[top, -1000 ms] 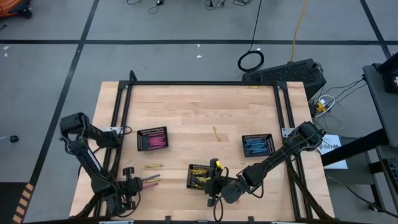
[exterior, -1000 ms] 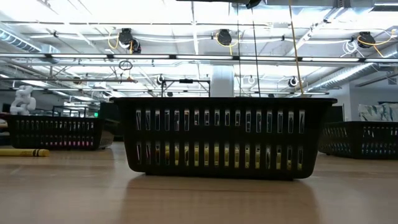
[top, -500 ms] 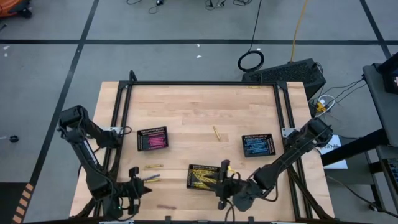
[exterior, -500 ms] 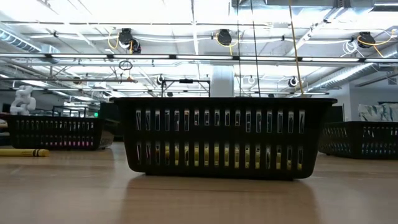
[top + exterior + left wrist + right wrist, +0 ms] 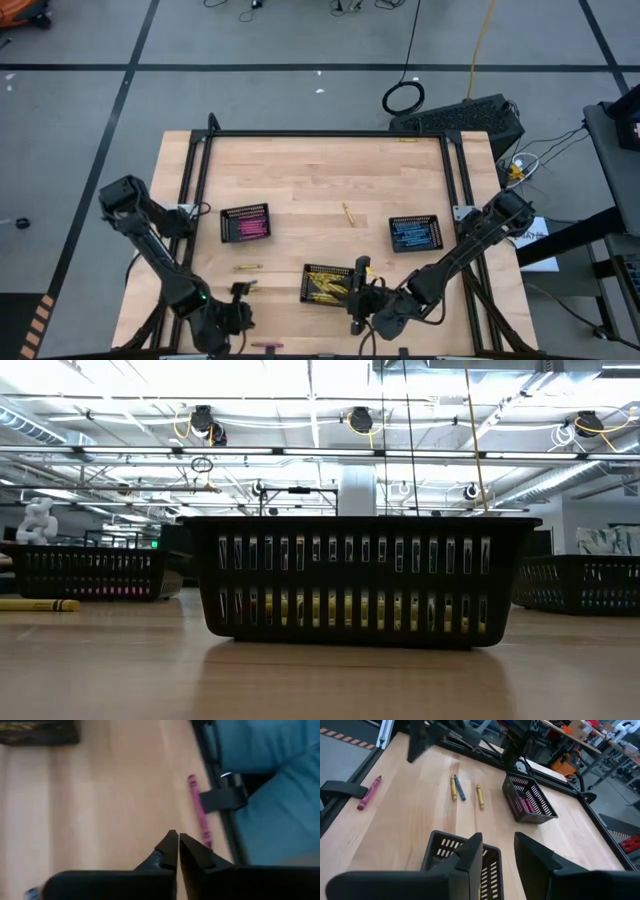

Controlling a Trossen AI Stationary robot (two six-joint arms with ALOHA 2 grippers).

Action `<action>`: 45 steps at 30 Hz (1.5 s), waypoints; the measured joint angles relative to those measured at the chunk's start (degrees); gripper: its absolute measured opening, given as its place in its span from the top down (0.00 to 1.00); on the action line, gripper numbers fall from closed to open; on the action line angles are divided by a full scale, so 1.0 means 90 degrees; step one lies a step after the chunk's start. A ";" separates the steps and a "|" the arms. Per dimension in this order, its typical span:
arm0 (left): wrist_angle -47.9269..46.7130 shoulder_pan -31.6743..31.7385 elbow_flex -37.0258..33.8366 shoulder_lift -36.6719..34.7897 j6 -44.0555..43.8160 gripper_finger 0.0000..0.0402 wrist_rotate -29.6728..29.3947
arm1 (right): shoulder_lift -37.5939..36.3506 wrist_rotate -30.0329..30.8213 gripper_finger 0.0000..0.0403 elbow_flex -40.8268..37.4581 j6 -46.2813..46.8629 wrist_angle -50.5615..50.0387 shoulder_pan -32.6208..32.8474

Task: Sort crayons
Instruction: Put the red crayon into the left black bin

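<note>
Three black mesh trays stand on the table: one with pink crayons, one with yellow crayons, one with blue crayons. Loose crayons lie flat on the wood: a pink one by the near edge, a yellow one, a yellow and blue pair, and a yellow one farther back. My left gripper is shut and empty, just short of the pink crayon. My right gripper is open and empty above the yellow tray's near end.
A black metal frame runs round the table, and its near rail and bracket lie right beside the pink crayon. In the low view the yellow tray fills the middle, with a yellow crayon at the left.
My left gripper has gone toward the table's right and near edge. The pink crayon has left the group beside the yellow and blue ones and now lies by the near edge. My right gripper has shifted a little toward the right, then kept still.
</note>
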 joint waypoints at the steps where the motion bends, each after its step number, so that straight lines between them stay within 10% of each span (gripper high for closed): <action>1: 0.0148 0.0000 0.0000 0.0057 -0.0007 0.94 0.0037 | 0.0000 0.0000 0.76 0.0000 0.0000 -0.0009 0.0000; 15: 0.1711 -0.0289 0.0447 0.1865 -0.0006 0.54 -0.0121 | 0.0000 -0.0007 0.76 0.0002 0.0037 -0.0308 0.0000; 30: 0.0324 -0.0584 0.1379 0.2667 -0.1127 0.55 -0.1065 | 0.0000 -0.0029 0.76 0.0002 0.0024 -0.0487 0.0056; 45: -0.0741 -0.0702 0.1382 0.2671 -0.2147 0.89 -0.1260 | 0.0000 -0.0032 0.76 0.0002 0.0051 -0.0482 0.0058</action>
